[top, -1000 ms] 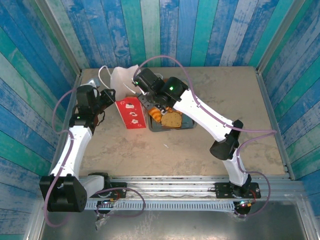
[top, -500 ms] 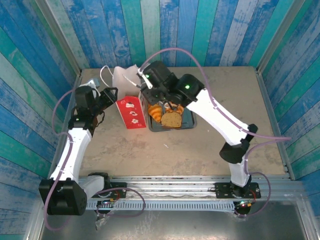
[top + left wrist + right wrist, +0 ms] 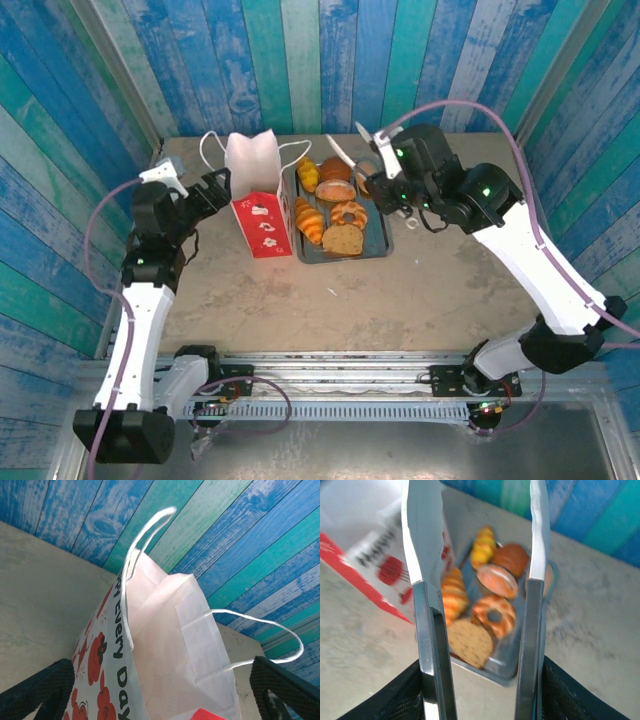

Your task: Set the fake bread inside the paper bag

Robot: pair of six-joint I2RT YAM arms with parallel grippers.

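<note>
Tabletop [image 3: 450,300], fake bread [image 3: 348,214] on tray [image 3: 379,236], paper bag [image 3: 256,200] upright

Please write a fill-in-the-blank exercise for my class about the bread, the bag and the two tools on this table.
1. The bread lies on a grey ___.
2. In the top view, the bag stands to the ___ of the bread.
3. The bag's lower band is coloured ___.
4. The left tool is open and faces the ___.

Missing words: tray; left; red; bag.
</note>
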